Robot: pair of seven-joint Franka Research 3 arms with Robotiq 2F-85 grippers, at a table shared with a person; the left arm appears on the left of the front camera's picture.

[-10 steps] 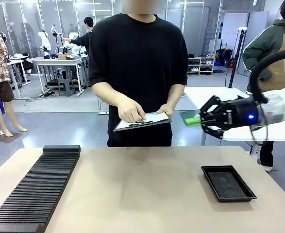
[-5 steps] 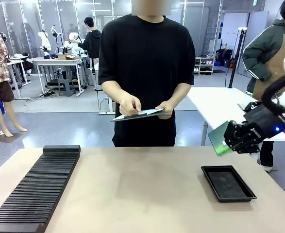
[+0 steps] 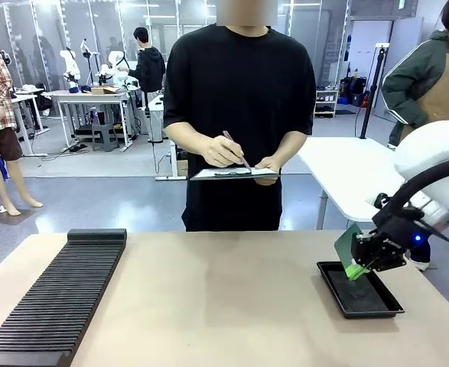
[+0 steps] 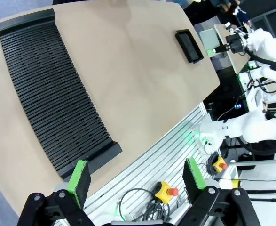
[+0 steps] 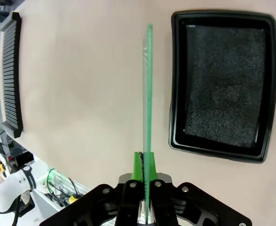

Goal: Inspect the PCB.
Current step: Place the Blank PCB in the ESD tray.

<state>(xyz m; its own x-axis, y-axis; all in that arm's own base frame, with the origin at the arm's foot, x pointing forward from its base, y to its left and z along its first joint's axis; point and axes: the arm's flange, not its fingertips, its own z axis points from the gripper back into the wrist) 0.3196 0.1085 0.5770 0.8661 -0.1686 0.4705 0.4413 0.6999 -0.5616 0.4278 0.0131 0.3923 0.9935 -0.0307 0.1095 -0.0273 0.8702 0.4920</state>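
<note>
Green PCB (image 3: pixel 348 246) now hangs low at the table's right side, tilted on edge just above the far-left part of the black tray (image 3: pixel 377 305), pinched at one end by the right gripper (image 3: pixel 359 261), whose jaws are clamped narrow on it. A second ago the arm held that board high, out toward the person; half a second ago it was partway down. In the right wrist view the board (image 5: pixel 147 84) shows edge-on, over the table strip beside the tray (image 5: pixel 222 146). The person has meanwhile lifted the clipboard (image 3: pixel 234 173) and is writing on it with a pen (image 3: pixel 235 147). I judge the showing step finished and the board headed for the tray. The left gripper (image 4: pixel 137 176) stands wide and empty above the slotted rack (image 4: pixel 48 94).
</note>
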